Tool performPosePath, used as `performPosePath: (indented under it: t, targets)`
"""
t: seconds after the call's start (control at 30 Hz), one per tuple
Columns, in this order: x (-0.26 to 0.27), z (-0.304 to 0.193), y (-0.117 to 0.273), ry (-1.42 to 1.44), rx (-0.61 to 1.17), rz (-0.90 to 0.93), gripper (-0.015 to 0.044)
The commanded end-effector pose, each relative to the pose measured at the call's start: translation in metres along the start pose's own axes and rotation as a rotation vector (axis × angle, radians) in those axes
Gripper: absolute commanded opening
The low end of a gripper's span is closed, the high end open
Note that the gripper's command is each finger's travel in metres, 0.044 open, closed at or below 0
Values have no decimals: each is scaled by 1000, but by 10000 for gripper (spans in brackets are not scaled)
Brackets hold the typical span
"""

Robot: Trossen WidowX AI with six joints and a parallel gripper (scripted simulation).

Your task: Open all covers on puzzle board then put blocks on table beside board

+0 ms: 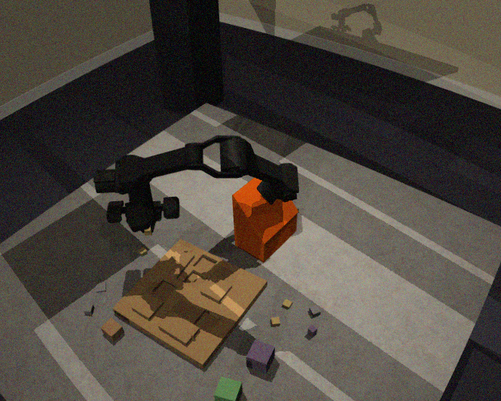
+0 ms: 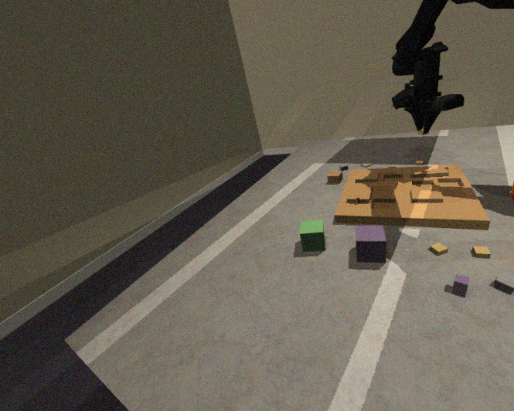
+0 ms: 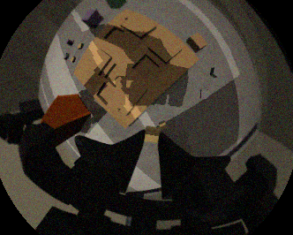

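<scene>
My gripper (image 1: 148, 228) (image 2: 423, 130) (image 3: 151, 132) is shut on a small yellow block (image 1: 148, 231) (image 2: 420, 132) (image 3: 152, 136). It holds the block in the air beyond the far-left edge of the wooden puzzle board (image 1: 255, 283) (image 2: 451, 217) (image 3: 182, 56). The board shows raised strips and dark recesses, partly in the arm's shadow. I cannot tell each cover's state. One yellow block (image 1: 143, 251) (image 2: 419, 162) (image 3: 162, 125) lies on the table near the board's far-left edge. Two more yellow blocks, one (image 1: 286, 304) (image 2: 481, 252) and another (image 1: 275, 321) (image 2: 438, 249), lie off the board's right side.
A large orange block (image 1: 248, 228) (image 3: 66, 109) stands behind the board. A purple cube (image 1: 261, 354) (image 2: 370, 244), a green cube (image 1: 227, 389) (image 2: 312, 236) and a brown cube (image 1: 112, 330) (image 2: 335, 177) stand around it. A small purple block (image 1: 312, 331) (image 2: 461, 286) and small grey pieces lie farther out.
</scene>
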State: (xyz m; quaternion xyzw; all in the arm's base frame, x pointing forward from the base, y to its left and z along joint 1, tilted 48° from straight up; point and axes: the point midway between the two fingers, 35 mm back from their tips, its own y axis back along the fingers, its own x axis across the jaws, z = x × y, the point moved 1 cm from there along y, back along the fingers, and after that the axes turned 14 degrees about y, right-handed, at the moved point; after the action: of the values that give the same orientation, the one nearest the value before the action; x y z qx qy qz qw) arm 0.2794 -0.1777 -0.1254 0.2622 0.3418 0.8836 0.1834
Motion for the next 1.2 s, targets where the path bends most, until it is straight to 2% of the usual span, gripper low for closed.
performPosePath:
  t: [0.0,0.53,1.17]
  targets:
    - [2,-20,-2,0,1,4,80]
    - [19,-78,-8,4,-10,13,80]
    - [17,-80,-33,4,-9,12,80]
